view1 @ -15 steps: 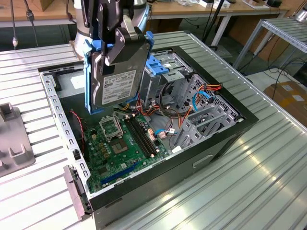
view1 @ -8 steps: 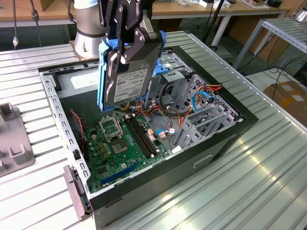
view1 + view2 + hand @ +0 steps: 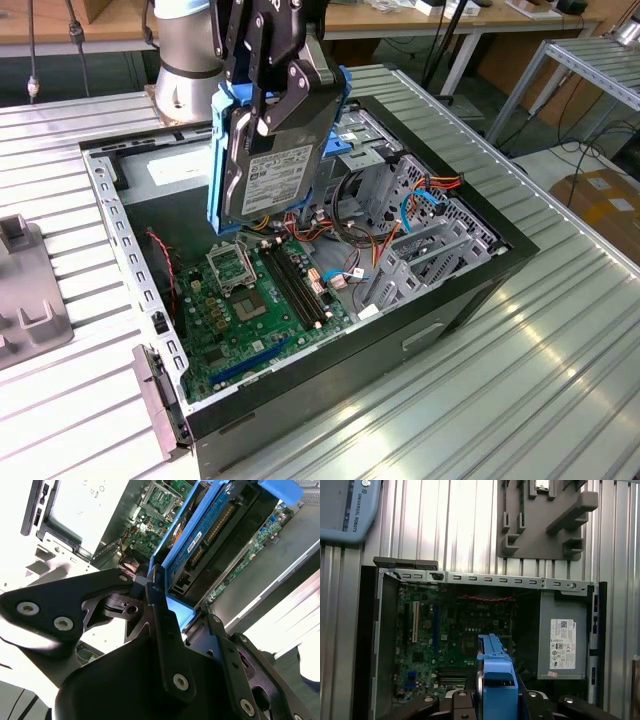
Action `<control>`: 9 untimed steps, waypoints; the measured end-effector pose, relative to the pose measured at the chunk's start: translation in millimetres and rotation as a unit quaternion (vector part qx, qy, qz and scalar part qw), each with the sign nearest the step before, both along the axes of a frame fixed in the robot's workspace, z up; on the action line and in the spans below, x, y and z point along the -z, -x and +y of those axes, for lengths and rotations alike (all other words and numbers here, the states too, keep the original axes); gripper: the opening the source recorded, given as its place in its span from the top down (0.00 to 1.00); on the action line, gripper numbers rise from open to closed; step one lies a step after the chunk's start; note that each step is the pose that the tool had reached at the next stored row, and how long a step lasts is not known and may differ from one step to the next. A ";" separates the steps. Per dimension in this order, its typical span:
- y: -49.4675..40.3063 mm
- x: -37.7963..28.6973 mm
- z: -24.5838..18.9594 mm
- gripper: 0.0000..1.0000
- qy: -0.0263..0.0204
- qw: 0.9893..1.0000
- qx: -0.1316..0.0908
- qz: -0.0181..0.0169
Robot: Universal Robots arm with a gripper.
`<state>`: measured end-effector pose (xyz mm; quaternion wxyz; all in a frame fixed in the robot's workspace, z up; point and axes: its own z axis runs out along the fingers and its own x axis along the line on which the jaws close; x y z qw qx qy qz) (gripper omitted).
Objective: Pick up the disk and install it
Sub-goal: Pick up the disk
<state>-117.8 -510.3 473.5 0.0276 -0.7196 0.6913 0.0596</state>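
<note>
The gripper (image 3: pixel 278 100) is clamped on the blue-framed disk (image 3: pixel 272 180), which hangs upright between its fingers; the motherboard (image 3: pixel 250 310) of the open computer case (image 3: pixel 470 265) lies directly below the gripper, apart from the disk

Disk (image 3: pixel 280 175), upper middle of the exterior view: white printed label, unreadable. Power supply (image 3: pixel 555 607) in the first wrist view: white label, tiny print. Pendant (image 3: pixel 340 510): brand lettering.
</note>
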 end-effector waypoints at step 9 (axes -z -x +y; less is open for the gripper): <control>-1.0 0.1 -13.9 0.63 0.000 1.000 0.000 0.000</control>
